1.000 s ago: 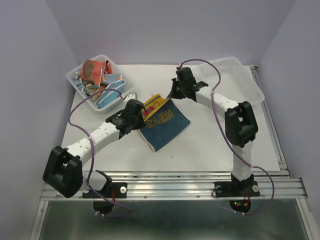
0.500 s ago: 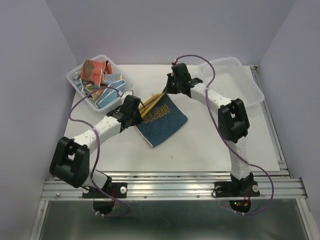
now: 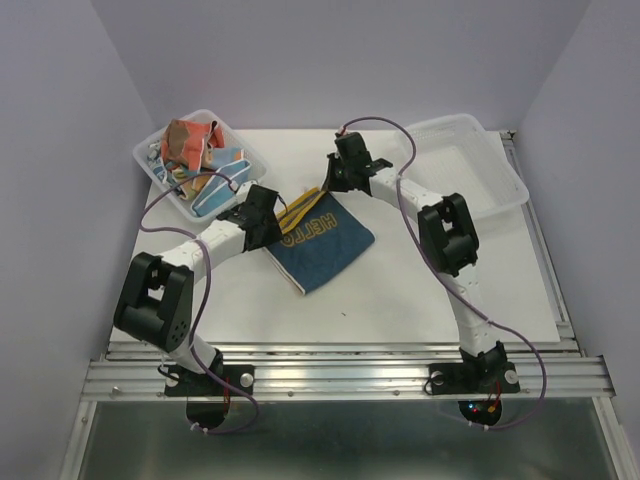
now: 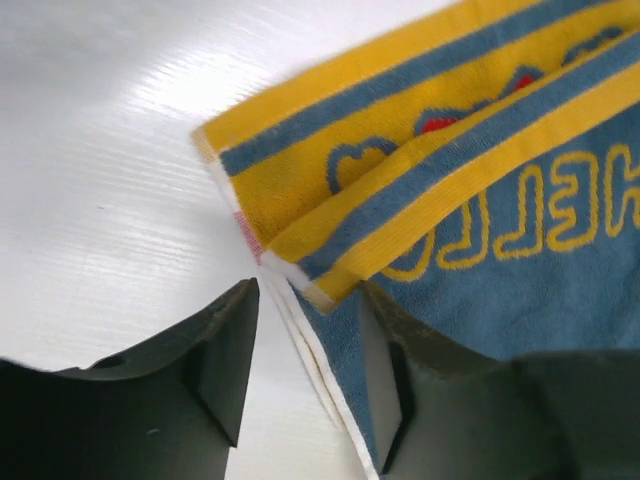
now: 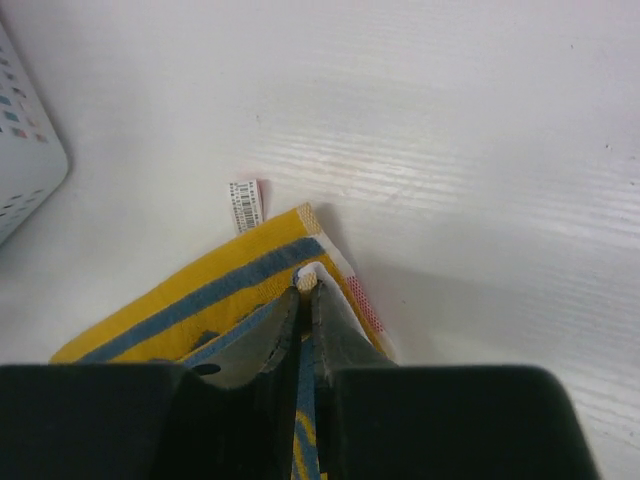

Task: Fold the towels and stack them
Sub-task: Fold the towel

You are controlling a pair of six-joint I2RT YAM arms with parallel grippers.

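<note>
Robot lab test cell, plain lilac walls (image 3: 330, 60), aluminium rail frame (image 3: 340, 366), white tabletop (image 3: 420, 290)

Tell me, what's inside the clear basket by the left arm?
A crumpled heap of towels fills the basket: red-orange ones on top, blue and white ones beside them. Anything underneath is covered, so I cannot count them.

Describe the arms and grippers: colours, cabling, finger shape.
The left arm and right arm both have white tubular links joined by chunky black joint housings. A thin purple cable loops loosely along each. The left gripper and right gripper have dark, matte, wedge-shaped fingers with flat inner faces. No markings are visible.
</note>
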